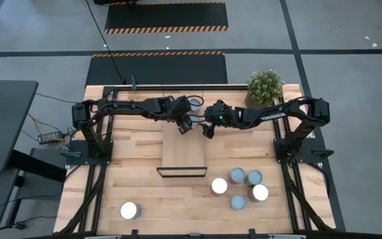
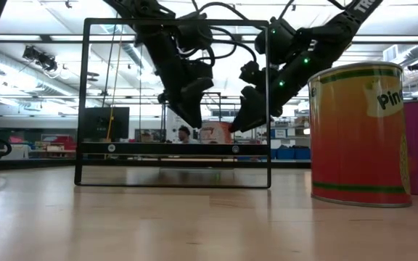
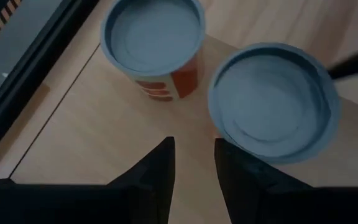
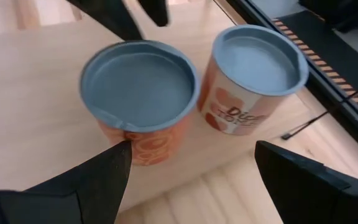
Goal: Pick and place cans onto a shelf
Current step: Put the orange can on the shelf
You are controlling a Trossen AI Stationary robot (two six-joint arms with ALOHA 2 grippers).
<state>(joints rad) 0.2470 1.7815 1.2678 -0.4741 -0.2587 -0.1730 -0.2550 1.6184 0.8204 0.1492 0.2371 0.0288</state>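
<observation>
Two orange cans with blue-grey tops stand side by side on the far end of the light-wood shelf (image 1: 183, 149). They show in the left wrist view (image 3: 154, 37), (image 3: 272, 99) and in the right wrist view (image 4: 138, 93), (image 4: 257, 68). My left gripper (image 3: 194, 168) hovers above them, its fingers a narrow gap apart with nothing between. My right gripper (image 4: 191, 180) is wide open just short of the cans; one fingertip (image 4: 120, 155) shows in front of the nearer can's lower wall. From above, both grippers (image 1: 184, 125), (image 1: 209, 127) meet over the shelf's far end.
Several cans (image 1: 239, 187) stand grouped on the table near the right front, and one white-topped can (image 1: 130, 210) at the left front. A potted plant (image 1: 265, 86) sits at the far right corner. The shelf's black wire frame (image 2: 176, 101) stands upright at its near end.
</observation>
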